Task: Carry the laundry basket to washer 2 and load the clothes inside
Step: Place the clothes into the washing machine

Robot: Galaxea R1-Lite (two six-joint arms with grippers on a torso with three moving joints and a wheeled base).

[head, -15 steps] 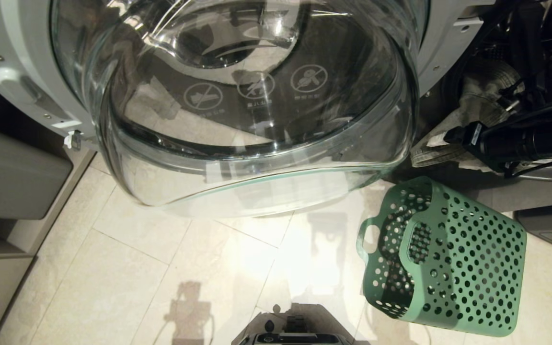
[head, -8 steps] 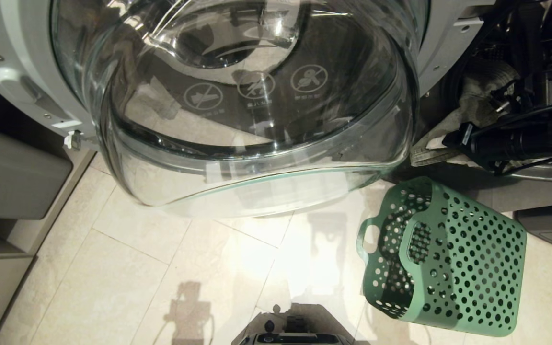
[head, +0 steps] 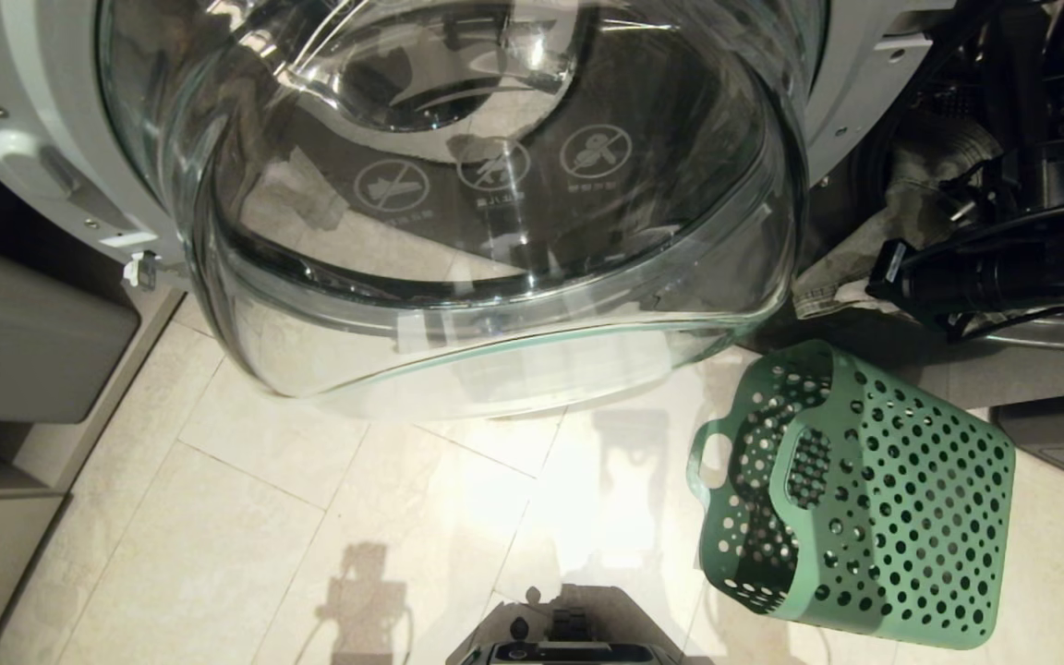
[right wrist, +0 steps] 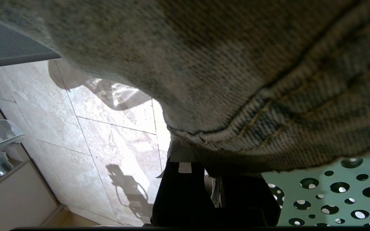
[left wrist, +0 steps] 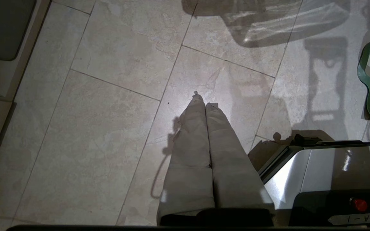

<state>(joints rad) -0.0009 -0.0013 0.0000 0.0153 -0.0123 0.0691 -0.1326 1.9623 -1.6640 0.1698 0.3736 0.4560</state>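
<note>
Warm, strong light falls on the pale floor tiles (head: 329, 517), burning out a glare patch just beside the laundry basket (head: 851, 499), whose holes throw dotted shade onto its own inner wall. The glass door (head: 486, 212) above that patch is full of reflections and bends whatever shows through it. Past the basket, the washer opening (head: 1003, 185) lies in deep shadow with little detail. In the left wrist view the left hand (left wrist: 204, 104) casts a sharp dark shadow on the tiles beside it. In the right wrist view the denim clothes (right wrist: 236, 80) sit so close to the lens that they blur and go dim
</note>
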